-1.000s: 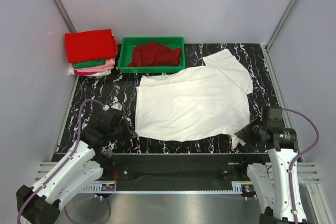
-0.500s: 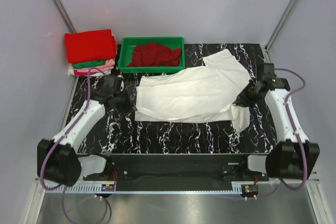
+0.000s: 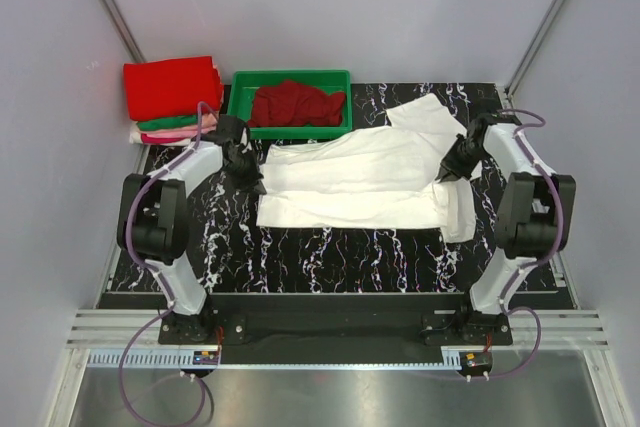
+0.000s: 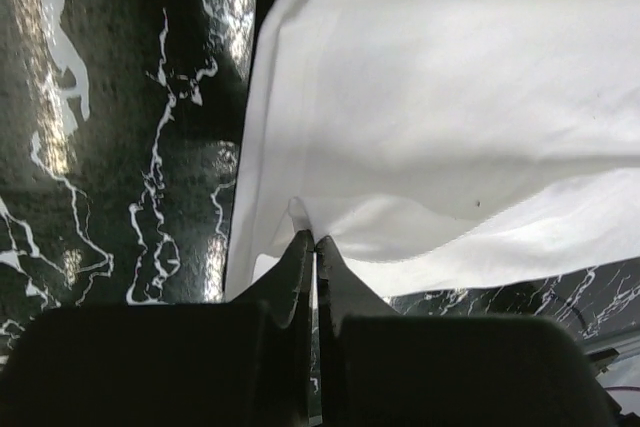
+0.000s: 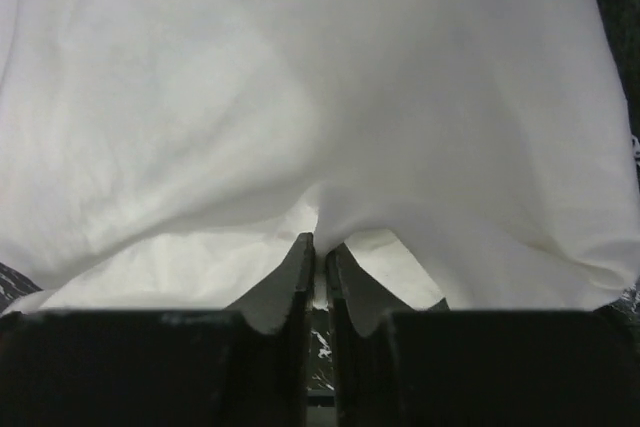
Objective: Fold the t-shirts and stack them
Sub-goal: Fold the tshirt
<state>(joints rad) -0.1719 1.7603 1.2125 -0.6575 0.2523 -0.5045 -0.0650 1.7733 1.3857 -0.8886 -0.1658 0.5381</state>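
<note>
A white t-shirt [image 3: 365, 182] lies on the black marbled table, its near part folded back over itself; no print shows. My left gripper [image 3: 250, 169] is shut on the shirt's left edge; the wrist view shows the jaws pinching white cloth [image 4: 430, 97]. My right gripper [image 3: 450, 169] is shut on the shirt's right edge, with cloth [image 5: 320, 77] draped in front of its jaws. A stack of folded shirts, red on top [image 3: 172, 87] with green and pink below, sits at the far left. A crumpled dark red shirt [image 3: 295, 104] lies in the green tray [image 3: 237, 127].
The green plastic tray stands at the back, just behind the white shirt. Grey walls close in the left, right and back. The table's black marbled top [image 3: 340, 262] shows bare in front of the shirt.
Both grippers carried the shirt's near edge from the front of the table toward the back, folding the near part over the far part. Both arms are now stretched far out.
</note>
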